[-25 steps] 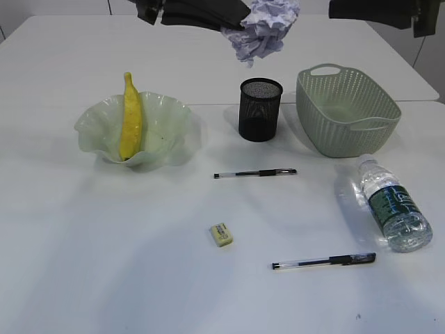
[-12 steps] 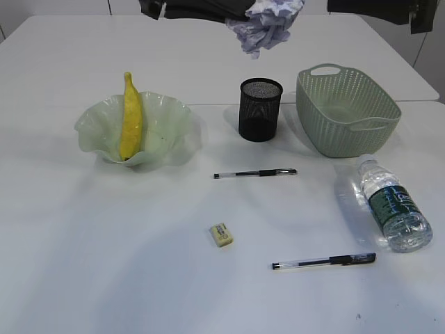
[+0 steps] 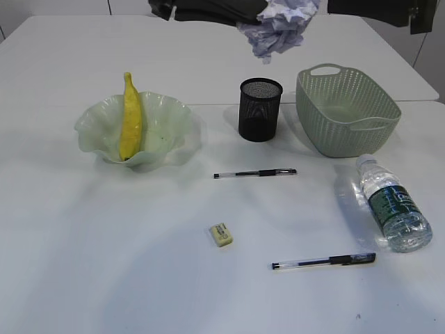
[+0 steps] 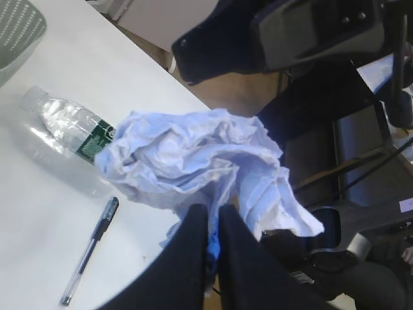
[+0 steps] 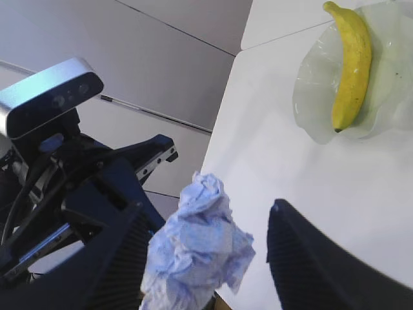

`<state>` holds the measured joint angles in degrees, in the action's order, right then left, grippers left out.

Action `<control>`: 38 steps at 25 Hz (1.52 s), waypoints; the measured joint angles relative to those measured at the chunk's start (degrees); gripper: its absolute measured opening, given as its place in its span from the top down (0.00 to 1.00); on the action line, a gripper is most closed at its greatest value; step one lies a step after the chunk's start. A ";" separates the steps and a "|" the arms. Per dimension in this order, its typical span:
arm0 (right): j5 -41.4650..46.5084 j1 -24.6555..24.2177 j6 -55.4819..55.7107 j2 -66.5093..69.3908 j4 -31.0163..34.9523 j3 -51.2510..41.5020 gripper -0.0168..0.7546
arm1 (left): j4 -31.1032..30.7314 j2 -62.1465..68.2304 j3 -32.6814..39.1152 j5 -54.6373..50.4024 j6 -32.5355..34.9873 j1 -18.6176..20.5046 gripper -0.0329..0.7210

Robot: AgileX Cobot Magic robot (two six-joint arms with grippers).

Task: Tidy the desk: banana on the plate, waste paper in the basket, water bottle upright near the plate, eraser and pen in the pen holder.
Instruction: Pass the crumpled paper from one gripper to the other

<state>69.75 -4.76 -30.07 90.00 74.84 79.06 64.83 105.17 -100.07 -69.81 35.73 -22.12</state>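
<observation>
Left of the desk: the banana lies in the plate, stalk end over the far rim. That item needs no further handling.

Centre, foreground: the eraser lies flat on the bare top, with one pen beyond it and a second pen nearer the right. The pen holder stands upright behind the first pen, and nothing can be seen inside it.

Centre, raised: the waste paper hangs in the air above and behind the pen holder, short of the basket. The left gripper has its fingers pressed together on a lower fold of the ball. The right gripper stands spread, one finger either side of the ball. Contact cannot be confirmed from its wrist view.

Handling judgement: the paper is light, soft and springy. A pinch on one fold may tear or slip, so a hold across the bulk of the ball looks safer.

Right: the basket sits upright with nothing visible in it. In front of it the water bottle lies on its side, cap toward the basket. It looks smooth and likely to roll, so a grip around the labelled middle would suit.
</observation>
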 joint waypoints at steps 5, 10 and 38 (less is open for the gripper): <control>-0.11 1.65 0.11 0.00 0.13 0.00 0.41 | 0.00 0.00 0.00 0.00 0.91 -1.65 0.95; -0.11 3.76 0.11 0.00 0.13 0.00 0.41 | 0.00 0.00 0.00 0.00 1.05 -1.76 0.95; -0.11 4.35 1.67 0.00 -1.01 0.00 0.40 | 5.31 -0.09 0.00 0.10 5.31 -1.76 0.95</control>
<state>69.64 -0.42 -28.40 90.00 73.83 79.06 70.13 105.08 -100.07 -69.71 41.04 -23.88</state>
